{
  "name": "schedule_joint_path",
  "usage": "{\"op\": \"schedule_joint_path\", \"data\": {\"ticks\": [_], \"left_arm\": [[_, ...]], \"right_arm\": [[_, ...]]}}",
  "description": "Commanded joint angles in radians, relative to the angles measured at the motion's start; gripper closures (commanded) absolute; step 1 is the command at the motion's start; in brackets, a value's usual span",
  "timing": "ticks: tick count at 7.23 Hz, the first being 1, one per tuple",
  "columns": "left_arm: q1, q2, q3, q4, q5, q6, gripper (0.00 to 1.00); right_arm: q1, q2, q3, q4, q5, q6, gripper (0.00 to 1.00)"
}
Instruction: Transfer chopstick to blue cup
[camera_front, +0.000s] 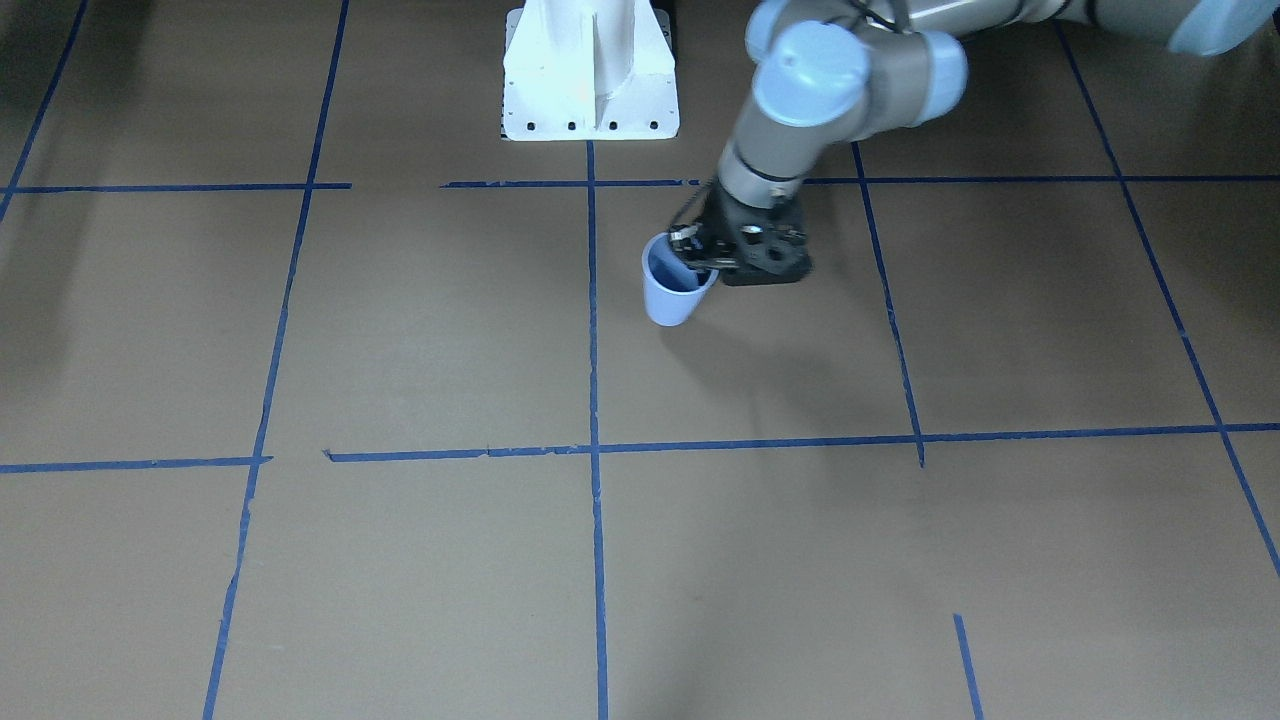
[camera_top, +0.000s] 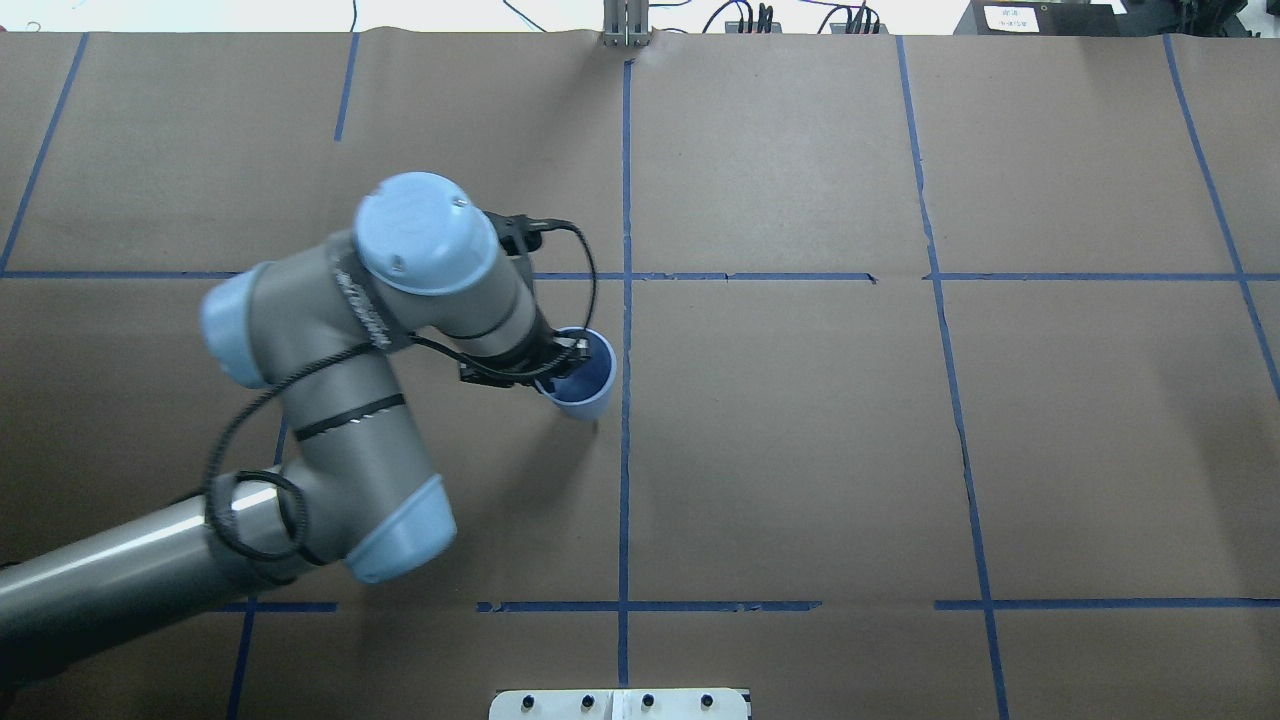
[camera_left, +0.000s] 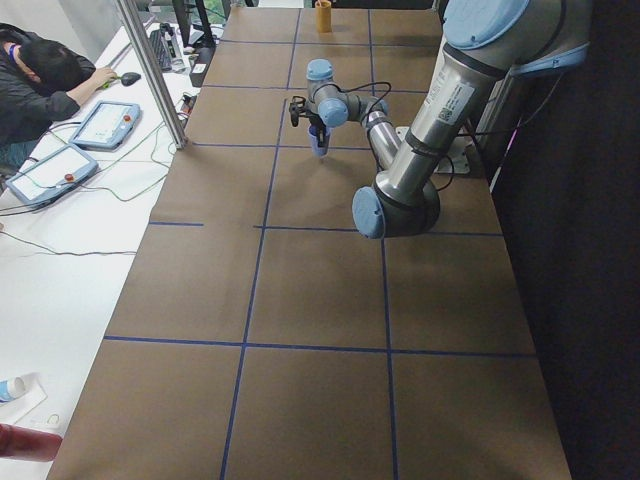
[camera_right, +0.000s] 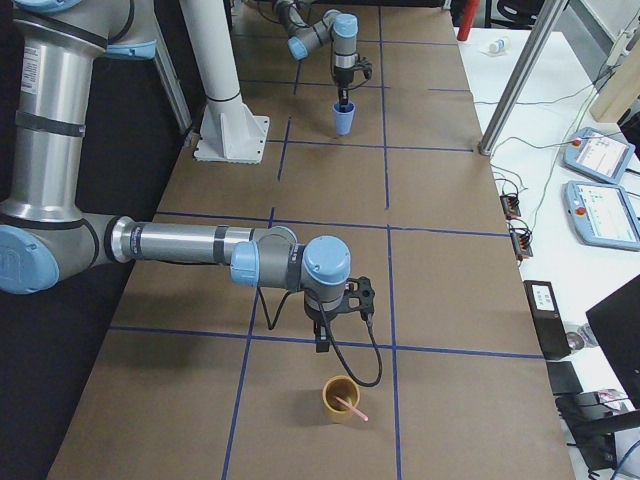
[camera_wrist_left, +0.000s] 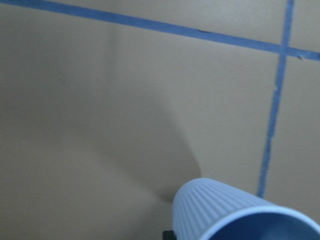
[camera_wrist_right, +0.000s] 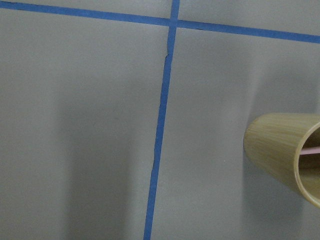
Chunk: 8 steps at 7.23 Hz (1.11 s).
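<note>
Black and compact, the left gripper (camera_front: 697, 257) sits at the rim of the blue cup (camera_front: 668, 297). We see one finger dipped inside the mouth and the other outside the wall. It seems clamped on that wall, though from overhead our view of the fingers is poor. The cup is just beside a blue tape line (camera_front: 592, 330) on the brown tabletop (camera_front: 420, 330), near the robot's white base (camera_front: 590, 75). From the left wrist we catch only the cup's ribbed side and part of its rim at the bottom edge.

Well apart, towards the other end of the tabletop, the right gripper (camera_right: 322, 338) hangs near a bamboo-coloured cup (camera_right: 336, 402). It shows in the side view alone, so we cannot tell whether it is open or closed. The chopstick (camera_right: 352, 407) leans inside that cup, its pink end poking over the rim and touching neither gripper.
</note>
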Motion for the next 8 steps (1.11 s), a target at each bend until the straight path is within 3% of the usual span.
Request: {"op": "schedule_joint_path", "data": {"ticks": [1,3,6,7,8], "left_arm": [[0.039,-0.066,0.074,0.002,0.047,-0.010,0.93],[0.042,-0.066,0.076,0.000,0.047,-0.007,0.88],[0.042,-0.067,0.071,0.002,0.048,-0.004,0.17],[0.041,-0.069,0.050,0.008,0.055,-0.002,0.01],[0.027,-0.058,-0.006,0.028,0.047,0.017,0.01]], "right_arm": [[-0.001,0.000,0.000,0.000,0.000,0.000,0.00],[-0.001,0.000,0.000,0.000,0.000,-0.001,0.00],[-0.001,0.000,0.000,0.000,0.000,-0.001,0.00],[-0.001,0.000,0.000,0.000,0.000,0.000,0.00],[-0.001,0.000,0.000,0.000,0.000,-0.001,0.00]]}}
